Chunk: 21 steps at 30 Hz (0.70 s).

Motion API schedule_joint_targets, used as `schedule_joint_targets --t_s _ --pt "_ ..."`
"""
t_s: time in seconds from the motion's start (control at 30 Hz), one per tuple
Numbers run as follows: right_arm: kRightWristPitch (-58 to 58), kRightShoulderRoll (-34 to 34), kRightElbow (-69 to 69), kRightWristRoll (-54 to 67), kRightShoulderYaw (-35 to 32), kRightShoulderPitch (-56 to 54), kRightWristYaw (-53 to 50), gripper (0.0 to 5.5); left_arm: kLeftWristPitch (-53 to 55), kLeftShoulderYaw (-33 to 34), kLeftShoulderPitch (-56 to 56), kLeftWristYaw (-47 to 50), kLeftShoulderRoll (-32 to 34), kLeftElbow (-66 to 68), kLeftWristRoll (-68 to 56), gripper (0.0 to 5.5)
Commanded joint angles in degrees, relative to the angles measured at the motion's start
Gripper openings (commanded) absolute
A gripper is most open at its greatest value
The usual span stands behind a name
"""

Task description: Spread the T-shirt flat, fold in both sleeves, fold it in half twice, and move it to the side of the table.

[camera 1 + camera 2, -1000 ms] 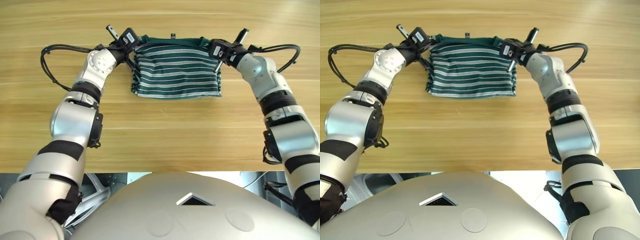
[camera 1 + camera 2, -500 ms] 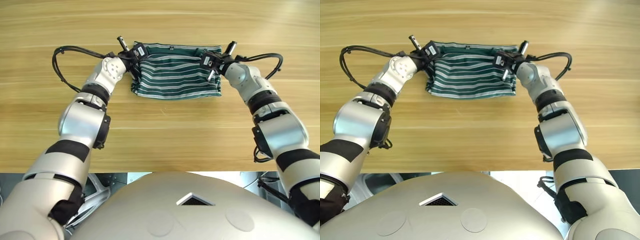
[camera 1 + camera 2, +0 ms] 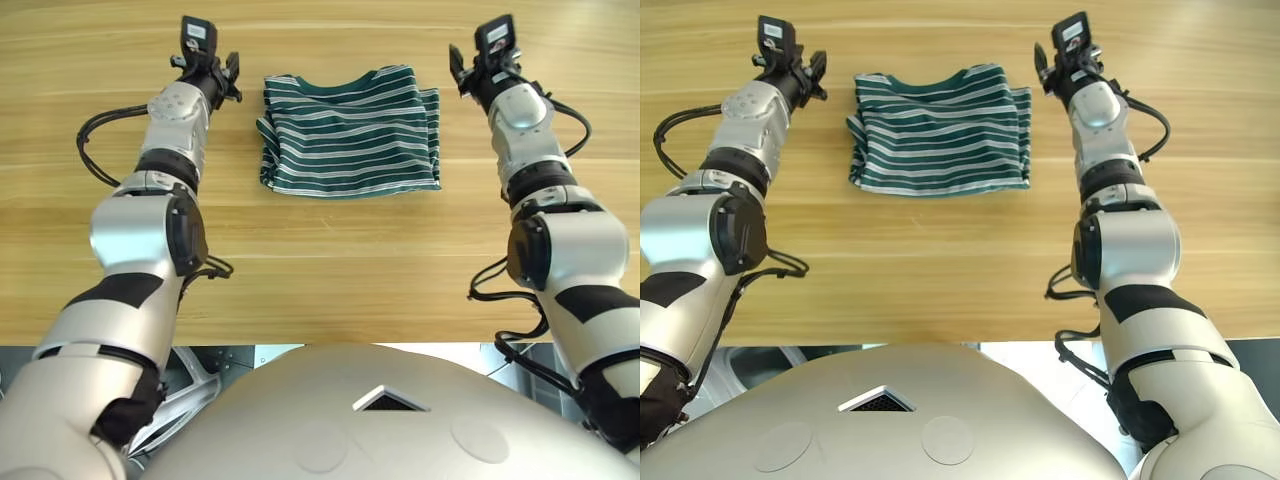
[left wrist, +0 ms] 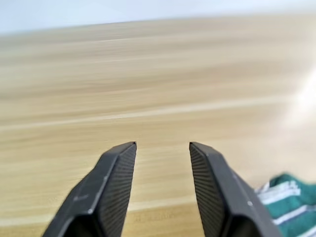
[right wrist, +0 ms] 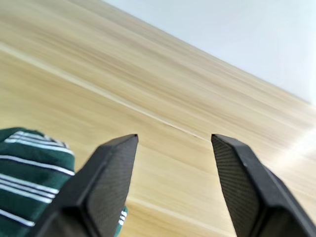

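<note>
The green T-shirt point(image 3: 350, 132) with white stripes lies folded into a compact rectangle on the wooden table point(image 3: 320, 260), its collar at the far edge. My left gripper point(image 3: 229, 78) hovers just off the shirt's far left corner, open and holding nothing. My right gripper point(image 3: 458, 70) sits off the far right corner, also open and holding nothing. The left wrist view has the open left gripper point(image 4: 163, 145) over bare wood, with a corner of the T-shirt point(image 4: 289, 202) beside one finger. The right wrist view shows the open right gripper point(image 5: 175, 138) and the T-shirt point(image 5: 29, 163) edge.
Bare wood stretches on both sides of the shirt and toward the near table edge point(image 3: 300, 343). Black cables point(image 3: 95, 150) loop beside each forearm over the tabletop.
Both grippers were shut on the shirt's side edges, laid the fold down, then let go. They have since opened and drawn outward and farther away. The shirt now lies folded.
</note>
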Motion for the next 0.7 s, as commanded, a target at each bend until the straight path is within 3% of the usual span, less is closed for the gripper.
schedule_joint_targets --t_s 0.03,0.17,0.43,0.7 --pt "-1.6 0.1 0.3 -0.6 0.3 0.4 2.5 3.53 4.6 11.9 -1.5 -0.8 0.1 -0.1 -10.9 2.0" --pt "-10.2 -1.6 -2.9 -1.1 2.1 3.8 10.4 4.13 2.4 15.8 -0.6 -10.6 -0.5 -1.1 -15.1 2.0" --pt "-24.0 -8.6 -9.0 -10.3 13.3 16.5 22.8 5.38 -7.8 14.2 6.9 -29.9 -0.5 -3.7 -15.4 2.0" --pt "-26.7 -13.0 -15.8 -12.2 19.8 26.8 29.4 5.38 -13.7 13.4 11.4 -32.8 -0.3 -5.0 -15.9 2.0"
